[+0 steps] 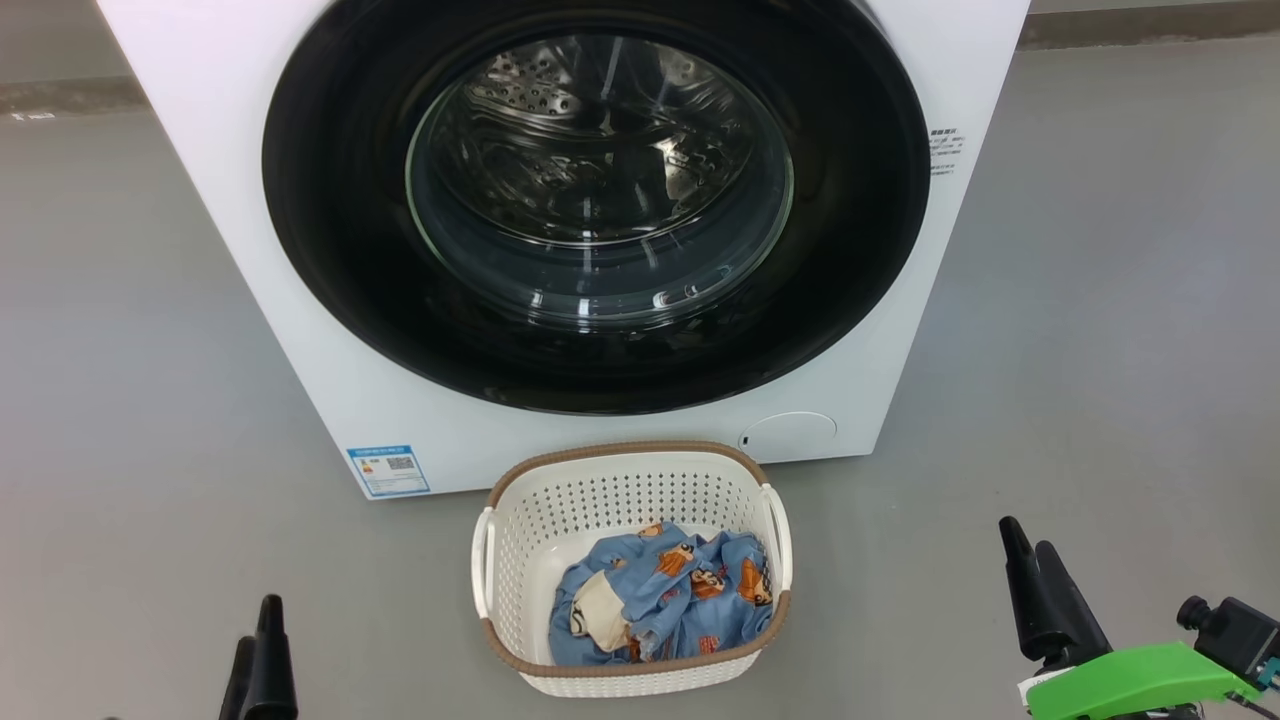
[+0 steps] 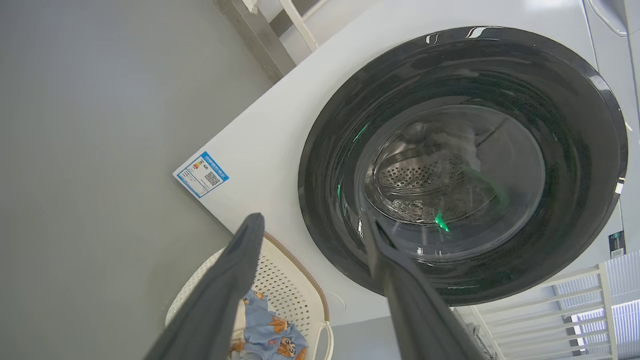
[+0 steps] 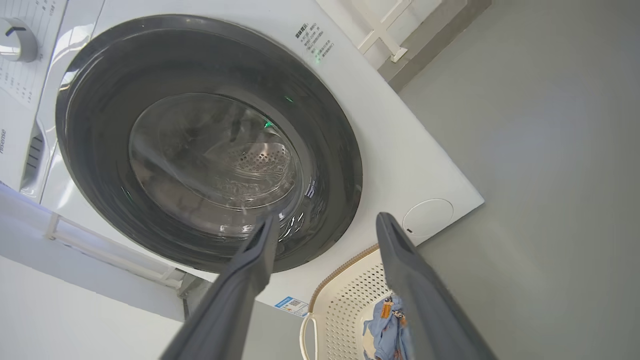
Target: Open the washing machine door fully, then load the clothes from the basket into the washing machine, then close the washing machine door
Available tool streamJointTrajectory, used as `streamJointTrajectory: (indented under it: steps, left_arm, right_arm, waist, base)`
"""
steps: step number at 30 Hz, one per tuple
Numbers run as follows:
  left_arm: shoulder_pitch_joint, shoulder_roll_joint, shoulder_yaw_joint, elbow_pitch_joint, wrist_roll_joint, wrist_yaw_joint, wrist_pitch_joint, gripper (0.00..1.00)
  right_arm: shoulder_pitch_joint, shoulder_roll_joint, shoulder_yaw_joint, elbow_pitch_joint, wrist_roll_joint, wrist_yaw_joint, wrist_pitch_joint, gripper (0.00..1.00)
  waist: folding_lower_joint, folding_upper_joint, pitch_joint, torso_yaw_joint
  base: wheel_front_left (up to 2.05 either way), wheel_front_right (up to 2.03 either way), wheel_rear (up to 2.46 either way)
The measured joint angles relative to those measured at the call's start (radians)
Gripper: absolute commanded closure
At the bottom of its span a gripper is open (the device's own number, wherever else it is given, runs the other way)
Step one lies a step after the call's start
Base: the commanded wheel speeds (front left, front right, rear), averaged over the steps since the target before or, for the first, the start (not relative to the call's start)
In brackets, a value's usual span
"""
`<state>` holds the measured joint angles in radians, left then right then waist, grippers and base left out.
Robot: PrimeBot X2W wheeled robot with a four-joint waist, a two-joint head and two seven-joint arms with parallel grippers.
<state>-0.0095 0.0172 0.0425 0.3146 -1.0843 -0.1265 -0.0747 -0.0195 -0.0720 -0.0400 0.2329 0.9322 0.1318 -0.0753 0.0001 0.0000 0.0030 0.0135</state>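
So the washing machine [image 1: 240, 230] sits on the grey floor [image 1: 130, 400] at the far side, and the washing machine door [image 1: 330, 220] is shut flat against its front. You can see the steel drum [image 1: 600, 130] through the glass window. There's a blue sticker [image 1: 388, 470] on the machine's lower left corner and a small round cap [image 1: 790, 435] at the lower right.

The basket [image 1: 625, 452] is on the floor just in front of the machine, near its middle. The clothes [image 1: 670, 600] are bunched up in the bottom of it, more toward the near side, cream patch facing left.

The left gripper [image 2: 312, 220] is low at the near left, well apart from the basket, with its fingers spread and nothing between them. The right gripper [image 3: 325, 220] is at the near right, also spread wide and holding nothing. Neither one touches the door or the basket.
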Motion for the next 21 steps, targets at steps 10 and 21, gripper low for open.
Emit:
streamJointTrajectory:
  steps: [10,21]
  left_arm:
    - [-0.001,0.012,-0.007,-0.001,0.176,0.000,-0.027,0.00]
    - [-0.001,0.027,-0.011,0.000,0.362,0.000,-0.060,0.00]
  right_arm:
    - [-0.001,-0.026,0.035,-0.010,-0.143,0.000,-0.030,0.00]
    - [-0.003,-0.055,0.069,-0.011,-0.280,0.000,-0.060,0.00]
  waist:
    - [0.0000,0.0000,0.003,0.000]
    - [0.0000,0.0000,0.004,-0.001]
  base:
    - [0.00,0.00,0.00]
    - [0.00,0.00,0.00]
